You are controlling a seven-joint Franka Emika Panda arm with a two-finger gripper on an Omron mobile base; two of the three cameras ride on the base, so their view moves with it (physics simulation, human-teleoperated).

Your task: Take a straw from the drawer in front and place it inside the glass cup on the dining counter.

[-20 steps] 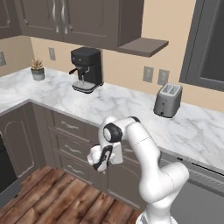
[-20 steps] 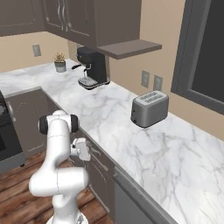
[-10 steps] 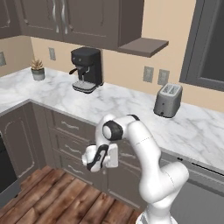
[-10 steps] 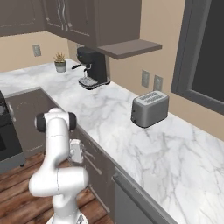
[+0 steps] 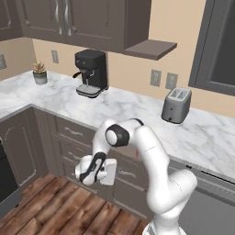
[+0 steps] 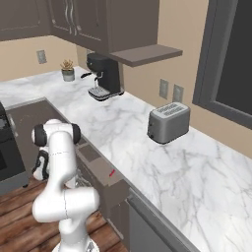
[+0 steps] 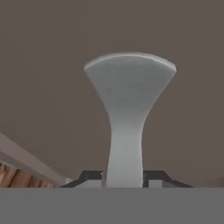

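The drawer [image 6: 100, 168] stands pulled out from under the marble worktop, its brown inside showing. A short stretch of the red straw [image 6: 112, 173] lies in it. My gripper [image 6: 43, 165] is low in front of the cabinets, shut on the drawer's silver handle [image 7: 127, 109], which rises between the fingertips in the hand view against the dark drawer front [image 7: 43, 65]. From the left base camera the gripper [image 5: 97, 170] hangs below the bent elbow, and the arm hides part of the drawer's inside. The glass cup and the dining counter are out of view.
On the marble worktop [image 5: 133, 110] stand a black coffee machine [image 5: 92, 73], a grey toaster [image 5: 176, 105] and a small potted plant [image 5: 39, 72]. A dark oven [image 6: 10, 157] is at the left. Wooden floor [image 5: 55, 206] lies under the hand.
The hand has drawn back from the cabinets with the handle in it, and the drawer has slid further out.
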